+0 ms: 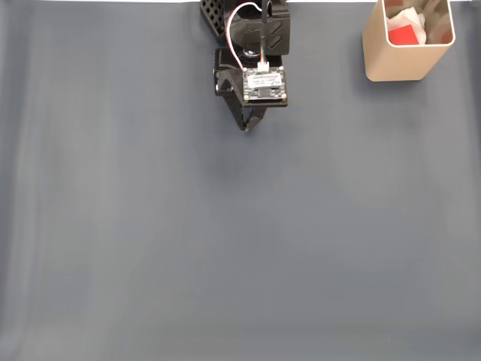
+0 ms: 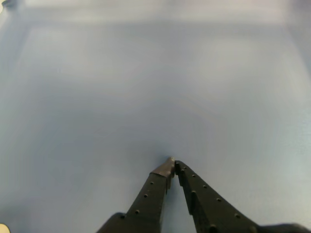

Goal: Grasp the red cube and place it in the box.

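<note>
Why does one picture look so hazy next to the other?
In the wrist view the grey table looks soft and washed pale blue, with only the shut gripper fairly sharp; the fixed view is evenly lit, crisp on the box holding the red cube.

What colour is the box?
Beige, with white paper and the red cube inside; the box shows best in the fixed view.

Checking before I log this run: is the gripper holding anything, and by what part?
Nothing. The gripper is shut and empty above the bare mat; the red cube already lies in the box.
</note>
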You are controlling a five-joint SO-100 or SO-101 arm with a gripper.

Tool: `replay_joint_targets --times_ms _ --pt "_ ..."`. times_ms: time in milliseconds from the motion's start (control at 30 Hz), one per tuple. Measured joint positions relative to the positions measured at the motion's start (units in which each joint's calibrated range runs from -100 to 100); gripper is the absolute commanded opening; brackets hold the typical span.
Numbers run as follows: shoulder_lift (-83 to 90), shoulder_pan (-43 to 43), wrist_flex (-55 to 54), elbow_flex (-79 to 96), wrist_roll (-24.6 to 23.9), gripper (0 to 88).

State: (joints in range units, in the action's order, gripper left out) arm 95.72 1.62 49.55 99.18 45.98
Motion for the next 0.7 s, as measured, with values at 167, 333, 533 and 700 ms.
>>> replay_joint_targets --times_ms 167,333,533,700 --pt "3.2 0.5 6.0 0.1 0.0 0.2" --pt "3.6 0.3 12.3 0.1 0.0 0.2" --pt "4.3 0.3 19.1 0.1 -0.2 0.2" --pt "4.3 0.3 22.5 0.1 -0.9 0.7"
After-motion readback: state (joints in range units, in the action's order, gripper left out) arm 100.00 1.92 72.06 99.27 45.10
